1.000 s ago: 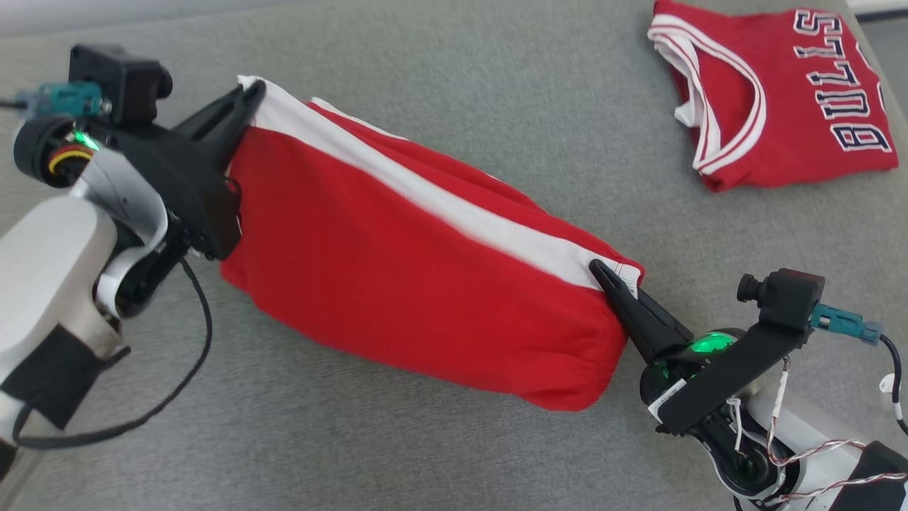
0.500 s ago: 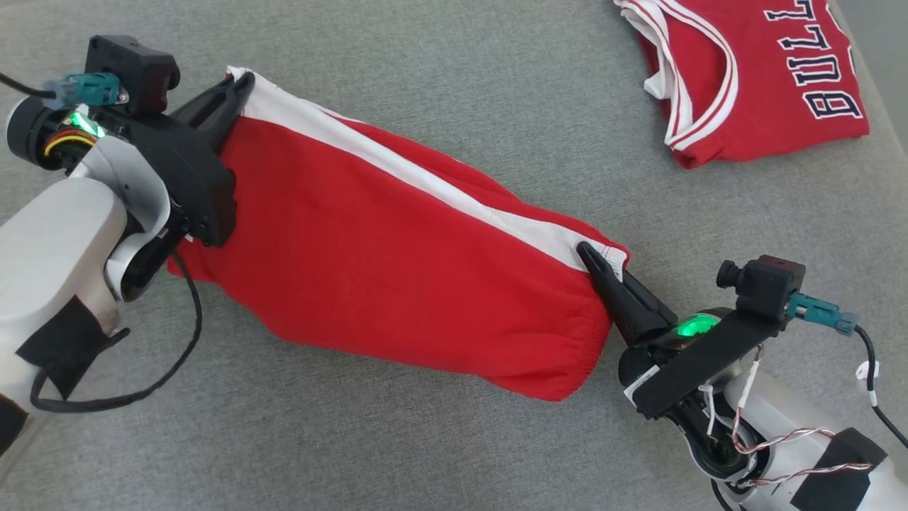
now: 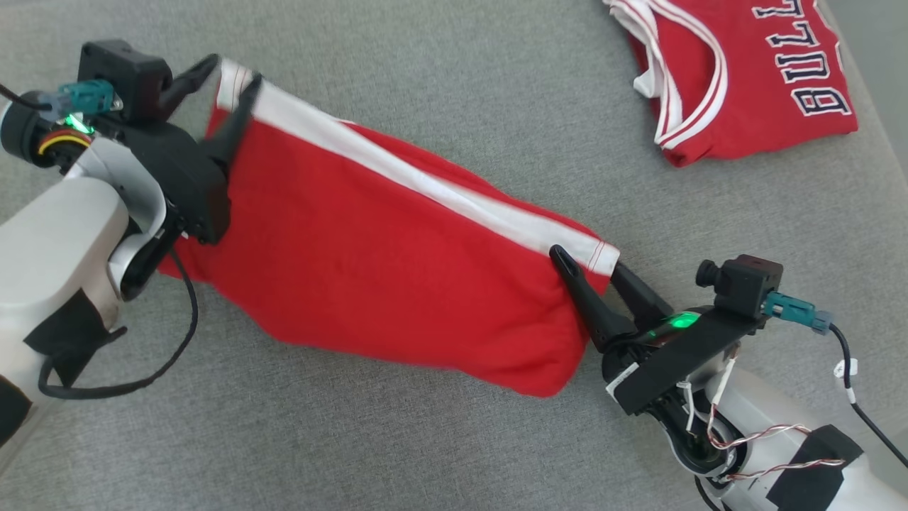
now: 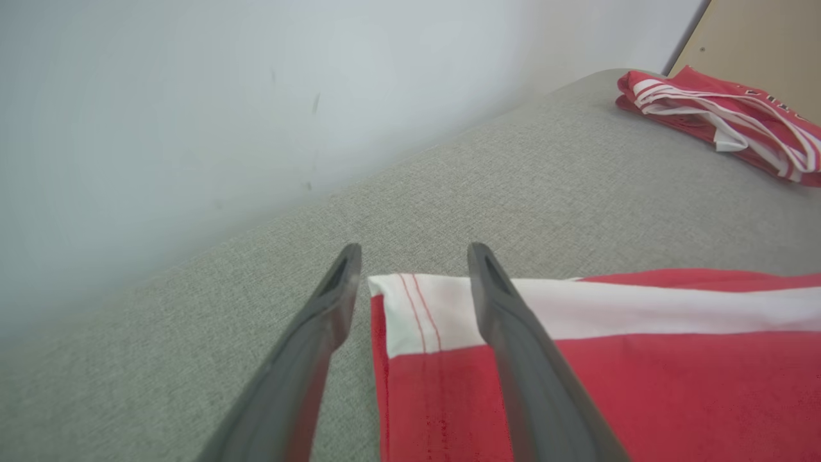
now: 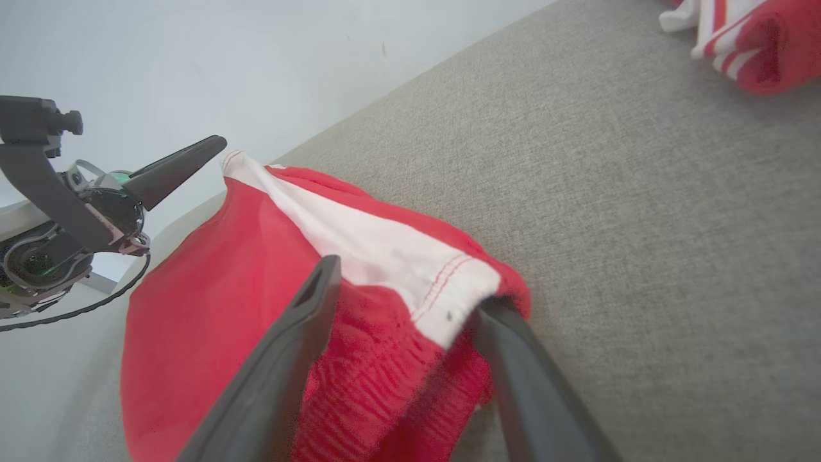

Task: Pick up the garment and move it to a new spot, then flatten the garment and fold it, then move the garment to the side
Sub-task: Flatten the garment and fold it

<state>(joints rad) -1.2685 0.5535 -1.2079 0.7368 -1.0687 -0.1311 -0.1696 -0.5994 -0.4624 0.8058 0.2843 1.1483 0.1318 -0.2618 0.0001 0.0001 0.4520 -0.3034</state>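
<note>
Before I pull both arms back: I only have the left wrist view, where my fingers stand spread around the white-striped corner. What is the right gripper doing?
Observer: The right gripper is open too, at the red garment's other striped corner. That corner drapes on one of its fingers.
Operator: Where does the garment lie?
Observer: In the head view it lies stretched slantwise between both grippers on the grey cushion, puffy rather than flat.
Operator: And the red heap at my far right?
Observer: A folded red jersey with dark lettering, lying apart from the garment.
</note>
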